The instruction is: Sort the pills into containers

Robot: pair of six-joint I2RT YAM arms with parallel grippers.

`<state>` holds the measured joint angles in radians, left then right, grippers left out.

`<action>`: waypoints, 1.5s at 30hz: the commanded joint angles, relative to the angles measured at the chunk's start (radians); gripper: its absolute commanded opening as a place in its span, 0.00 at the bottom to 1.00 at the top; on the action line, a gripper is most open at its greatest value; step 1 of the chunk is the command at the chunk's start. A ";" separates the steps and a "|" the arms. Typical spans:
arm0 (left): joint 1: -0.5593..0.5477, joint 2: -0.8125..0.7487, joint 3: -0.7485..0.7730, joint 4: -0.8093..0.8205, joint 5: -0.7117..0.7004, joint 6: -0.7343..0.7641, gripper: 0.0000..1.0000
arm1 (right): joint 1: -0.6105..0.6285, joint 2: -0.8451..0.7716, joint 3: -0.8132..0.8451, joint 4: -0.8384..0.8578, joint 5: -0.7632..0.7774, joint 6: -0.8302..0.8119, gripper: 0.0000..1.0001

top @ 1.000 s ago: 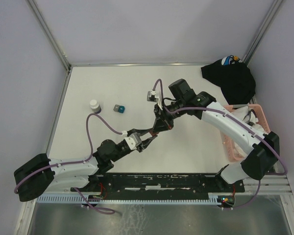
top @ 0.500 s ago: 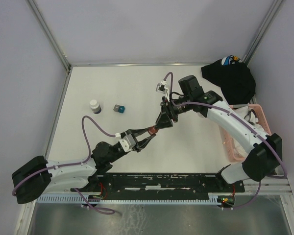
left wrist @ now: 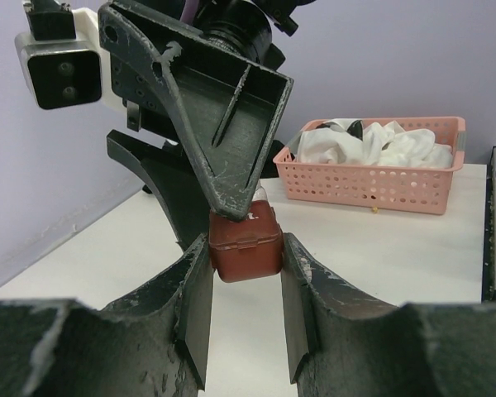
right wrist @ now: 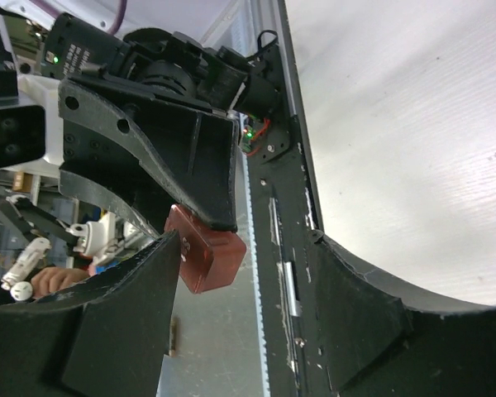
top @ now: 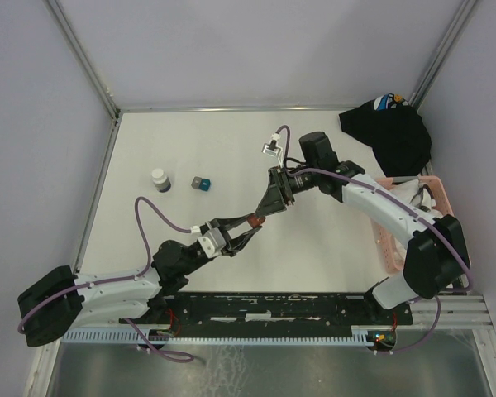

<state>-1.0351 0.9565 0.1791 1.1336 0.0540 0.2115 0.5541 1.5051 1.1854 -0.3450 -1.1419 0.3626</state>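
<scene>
Bright, even and diffuse overhead; harsher and softer up close.

Lit evenly from above in the top view, leaving only faint, soft-edged shadows under the arms on the white bench [top: 190, 157], with no glare. Sharp at mid-frame in the left wrist view, on the dark-red box [left wrist: 246, 240], yet blurred along the bottom edge across the near left end effector [left wrist: 245, 256]. Washed almost to white over the bench in the right wrist view, and dark, underexposed and soft on the near right end effector [right wrist: 242, 240].
</scene>
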 commanded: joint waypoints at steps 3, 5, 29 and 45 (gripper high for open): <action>0.004 0.010 0.034 0.070 -0.014 0.059 0.03 | -0.002 0.011 -0.014 0.151 -0.057 0.142 0.64; 0.004 0.013 0.037 0.070 -0.021 0.067 0.03 | -0.001 0.013 -0.015 0.158 -0.063 0.153 0.62; 0.004 -0.032 0.028 0.094 -0.092 0.124 0.03 | 0.024 0.034 -0.066 0.388 -0.126 0.414 0.55; 0.004 -0.031 0.037 0.051 -0.124 0.164 0.03 | 0.034 0.047 -0.074 0.451 -0.147 0.517 0.44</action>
<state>-1.0336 0.9333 0.1841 1.1561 -0.0422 0.3313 0.5789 1.5486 1.1141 0.0418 -1.2522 0.8429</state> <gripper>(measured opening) 0.414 0.457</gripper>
